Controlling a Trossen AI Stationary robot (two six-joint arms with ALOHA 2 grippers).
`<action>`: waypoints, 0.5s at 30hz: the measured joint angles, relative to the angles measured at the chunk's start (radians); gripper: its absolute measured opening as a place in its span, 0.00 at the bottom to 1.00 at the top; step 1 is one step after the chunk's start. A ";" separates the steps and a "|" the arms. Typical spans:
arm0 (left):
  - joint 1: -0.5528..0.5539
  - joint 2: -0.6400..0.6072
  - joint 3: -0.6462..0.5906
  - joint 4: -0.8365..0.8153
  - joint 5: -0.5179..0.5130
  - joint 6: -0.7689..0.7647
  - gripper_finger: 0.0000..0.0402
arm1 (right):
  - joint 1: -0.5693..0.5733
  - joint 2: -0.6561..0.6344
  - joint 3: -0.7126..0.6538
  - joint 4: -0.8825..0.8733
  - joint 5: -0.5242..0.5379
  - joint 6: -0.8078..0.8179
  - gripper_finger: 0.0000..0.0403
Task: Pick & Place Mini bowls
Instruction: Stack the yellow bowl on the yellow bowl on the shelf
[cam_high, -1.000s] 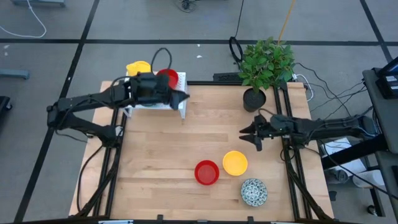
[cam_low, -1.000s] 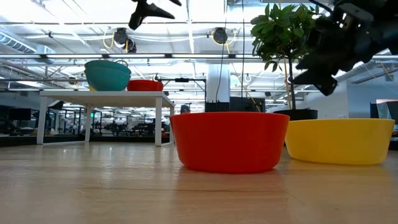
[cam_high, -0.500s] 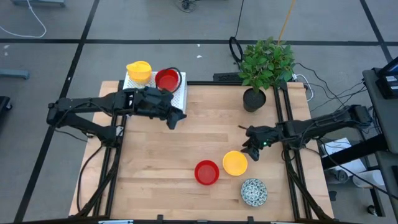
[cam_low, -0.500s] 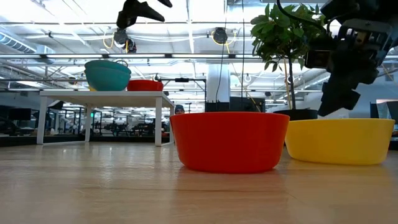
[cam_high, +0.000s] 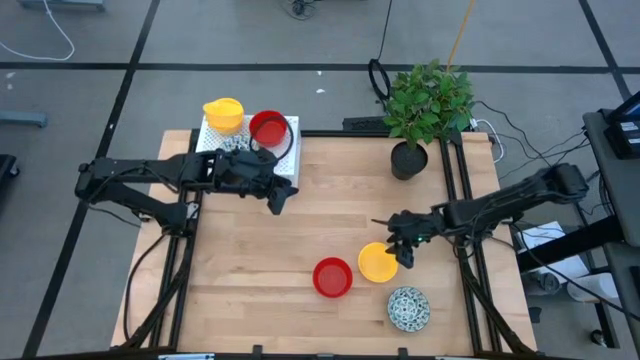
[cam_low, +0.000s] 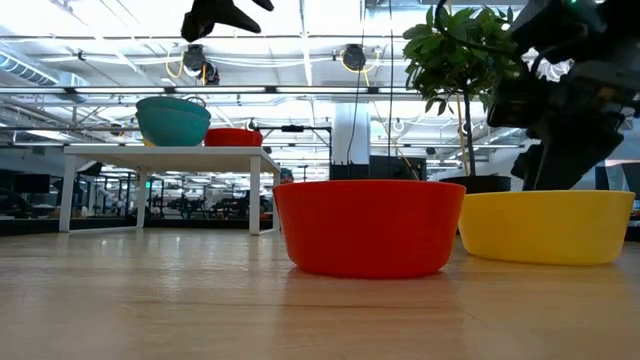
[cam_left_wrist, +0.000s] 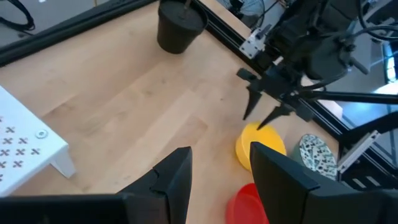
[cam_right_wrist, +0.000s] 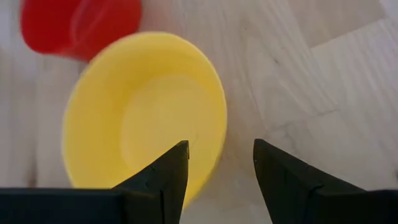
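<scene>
My right gripper (cam_high: 398, 250) hangs with its fingers apart over the far rim of the yellow bowl (cam_high: 377, 262), one finger seemingly inside the rim and one outside, though I cannot tell if either touches it. Just beside that bowl sits a red bowl (cam_high: 332, 277), and the speckled bowl (cam_high: 408, 308) lies near the table's front edge. My left gripper (cam_high: 277, 198), jaws apart and empty, hovers near the white rack (cam_high: 290, 160), which carries a red bowl (cam_high: 268, 128) and a stack of yellow bowls (cam_high: 223, 112).
</scene>
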 joint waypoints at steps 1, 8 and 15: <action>-0.007 0.000 0.000 0.000 0.000 0.000 0.41 | 0.000 0.014 0.000 0.009 0.000 -0.019 0.41; -0.053 0.000 0.000 0.000 0.000 -0.021 0.41 | 0.000 0.091 0.000 0.115 -0.006 -0.130 0.40; -0.092 0.000 0.000 0.001 -0.002 -0.055 0.41 | 0.000 0.124 0.000 0.144 -0.009 -0.105 0.19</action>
